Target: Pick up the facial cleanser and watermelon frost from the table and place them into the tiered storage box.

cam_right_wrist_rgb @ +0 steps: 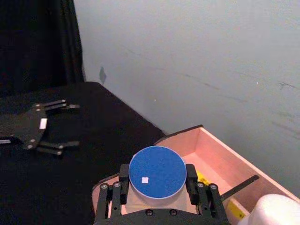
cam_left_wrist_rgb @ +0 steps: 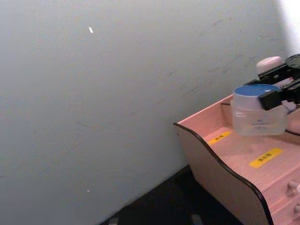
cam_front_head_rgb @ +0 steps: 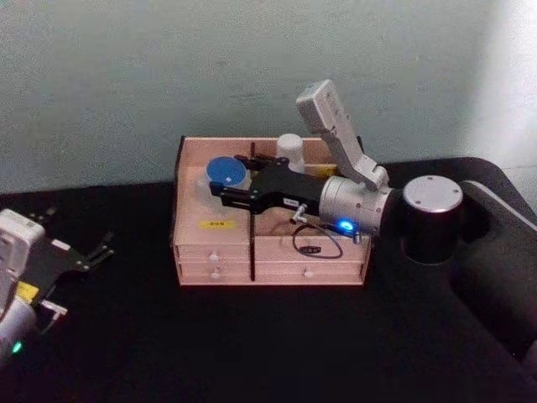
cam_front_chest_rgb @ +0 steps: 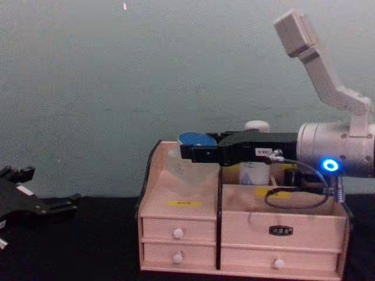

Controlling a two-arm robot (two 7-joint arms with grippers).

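— Where is the jar right now?

— My right gripper [cam_front_head_rgb: 220, 191] has its fingers closed on the jar [cam_front_head_rgb: 225, 174], one on each side of the blue-topped lid. I hold it above the left rear compartment of the organiser [cam_front_head_rgb: 268, 260]. From the chest camera it seems to hang clear of the compartment floor, though I can't be sure it isn't touching.

— And the white bottle?

— The white bottle [cam_front_head_rgb: 291, 151] stands upright in the back right compartment, just beside my arm, across the dark divider from the jar.

— How do you expect the jar to handle?

— I judge it stiff, smooth and breakable if it's glass, and fairly heavy for its size. It's squat, so it shouldn't tip once it's down. Smooth walls could slip, so taking hold of the lid by its sides looks right to me.

— Your other arm?

— My left gripper [cam_front_head_rgb: 75, 256] is parked low over the black worktop [cam_front_head_rgb: 277, 344], well away to the left, fingers spread and holding nothing.
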